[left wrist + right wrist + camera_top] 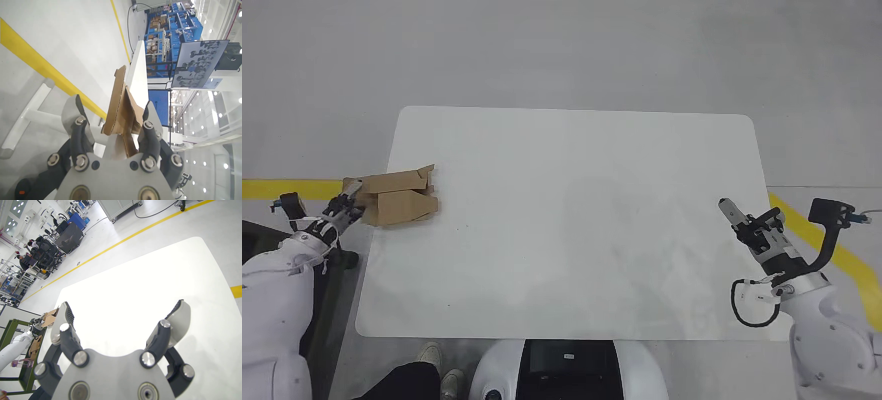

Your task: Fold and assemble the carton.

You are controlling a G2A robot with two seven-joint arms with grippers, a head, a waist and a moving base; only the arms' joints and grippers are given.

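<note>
A partly folded brown cardboard carton (pixel 397 197) lies at the left edge of the white table (pixel 582 250), partly overhanging it, with its flaps splayed. My left gripper (pixel 350 205) is at the carton's outer end. In the left wrist view the carton (pixel 121 106) reaches in between the fingers of the left gripper (pixel 112 103), which is open, with one finger standing clear of the cardboard. My right gripper (pixel 750 215) hovers over the table's right side, far from the carton. It (pixel 122 305) is open with nothing between its fingers, and the carton (pixel 49 317) lies across the table from it.
A green-framed rack (pixel 22 370) stands off the table's left side with flat cardboard pieces (pixel 35 344) on it. Yellow floor lines (pixel 277 187) run past both ends of the table. The table surface between the arms is bare.
</note>
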